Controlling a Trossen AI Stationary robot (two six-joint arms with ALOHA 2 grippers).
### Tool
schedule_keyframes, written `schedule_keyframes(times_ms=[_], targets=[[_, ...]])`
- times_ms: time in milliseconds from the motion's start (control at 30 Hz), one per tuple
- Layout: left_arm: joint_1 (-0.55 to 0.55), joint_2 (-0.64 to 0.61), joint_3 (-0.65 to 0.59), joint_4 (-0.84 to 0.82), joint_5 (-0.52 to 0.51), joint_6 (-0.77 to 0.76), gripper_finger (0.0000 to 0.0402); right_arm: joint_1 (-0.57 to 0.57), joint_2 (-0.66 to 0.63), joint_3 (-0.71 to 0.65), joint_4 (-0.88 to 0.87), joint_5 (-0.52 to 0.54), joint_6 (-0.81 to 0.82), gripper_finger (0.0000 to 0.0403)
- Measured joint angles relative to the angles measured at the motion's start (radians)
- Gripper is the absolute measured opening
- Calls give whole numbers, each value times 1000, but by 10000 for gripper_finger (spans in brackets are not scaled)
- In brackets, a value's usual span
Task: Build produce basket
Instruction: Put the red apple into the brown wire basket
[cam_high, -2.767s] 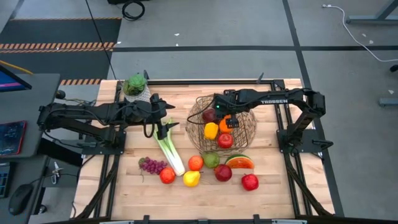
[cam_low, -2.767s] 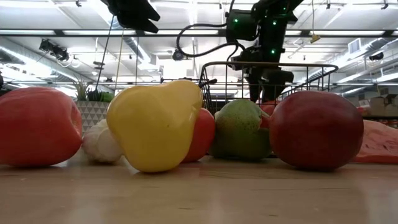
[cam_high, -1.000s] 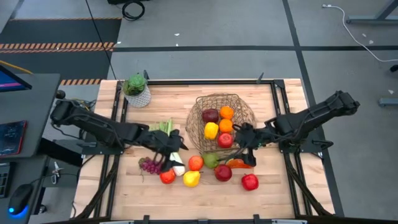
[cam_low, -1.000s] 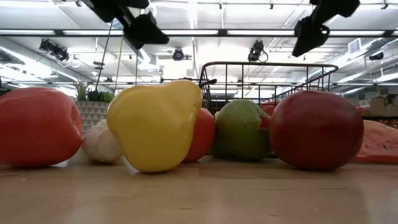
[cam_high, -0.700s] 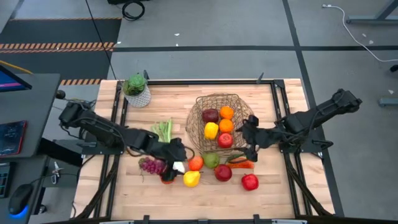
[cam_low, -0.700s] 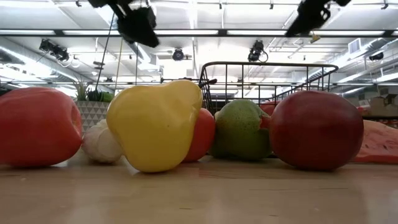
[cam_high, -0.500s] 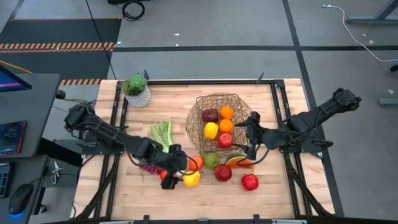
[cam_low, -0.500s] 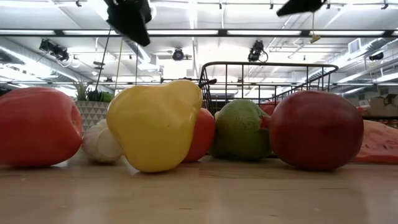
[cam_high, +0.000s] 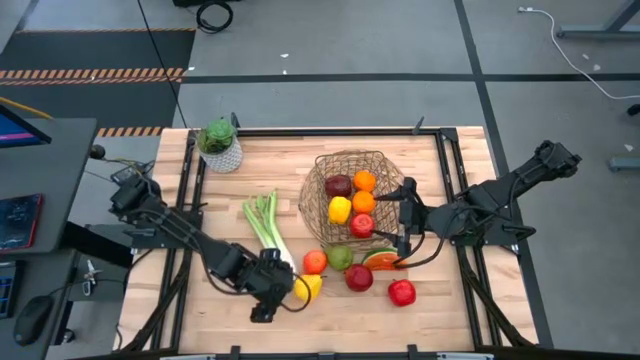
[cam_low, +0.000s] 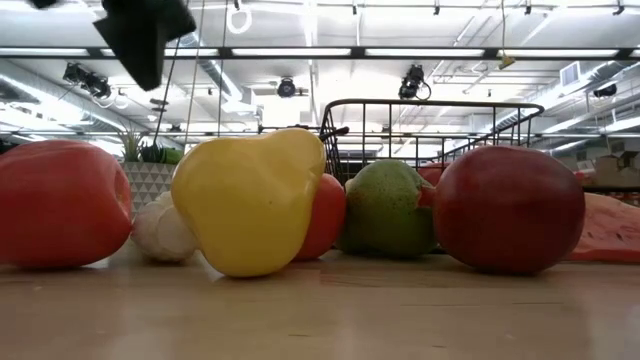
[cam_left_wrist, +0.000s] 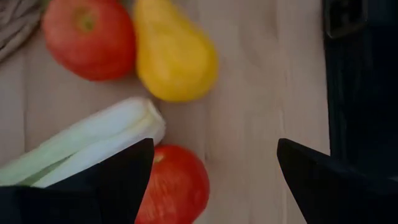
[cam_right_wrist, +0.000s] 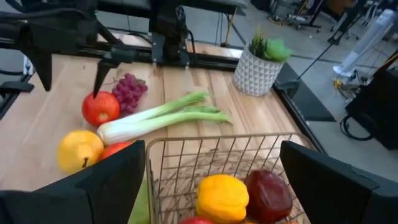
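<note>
In the high view the wire basket (cam_high: 385, 170) holds a dark red apple (cam_high: 338, 185), oranges, a yellow pepper (cam_high: 340, 209) and a red apple. My left gripper (cam_high: 268, 292) hangs open over a red fruit (cam_left_wrist: 173, 183), beside the leek's white end (cam_left_wrist: 93, 146) and the yellow pear (cam_left_wrist: 175, 56). The left arm hides the grapes from above; they show in the right wrist view (cam_right_wrist: 127, 89). My right gripper (cam_high: 398, 222) is open in the air at the basket's right side, above the watermelon slice (cam_high: 385, 262). The leek (cam_high: 268, 230) lies flat on the table.
A green pear (cam_high: 340, 258), an orange-red fruit (cam_high: 315, 262) and two red apples (cam_high: 359, 277) (cam_high: 402, 292) lie near the table's near edge. A white-potted plant (cam_high: 220, 142) stands at the far left corner. Bare wood lies right of the basket and near the left edge.
My left gripper has travelled from over the leek's leafy end toward the table's near edge, staying open, and now stands over the red fruit by the yellow pear. My right gripper has risen out of the low view and drawn a little toward the basket's right side.
</note>
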Motion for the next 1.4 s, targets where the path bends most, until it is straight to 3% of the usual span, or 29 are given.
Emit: schedule_keyframes(times_ms=[400,767,1233,1400], targets=[[-74,2,0,-140,-9,766,348,-23,0,0,56,14,-57,375],[-54,97,-2,-158,35,915,353,-34,0,0,39,-14,-9,375],[-45,105,-35,-127,11,1055,353,-33,1,0,34,-26,28,375],[-43,105,-101,-96,-94,1171,353,-33,1,0,40,-58,28,375]])
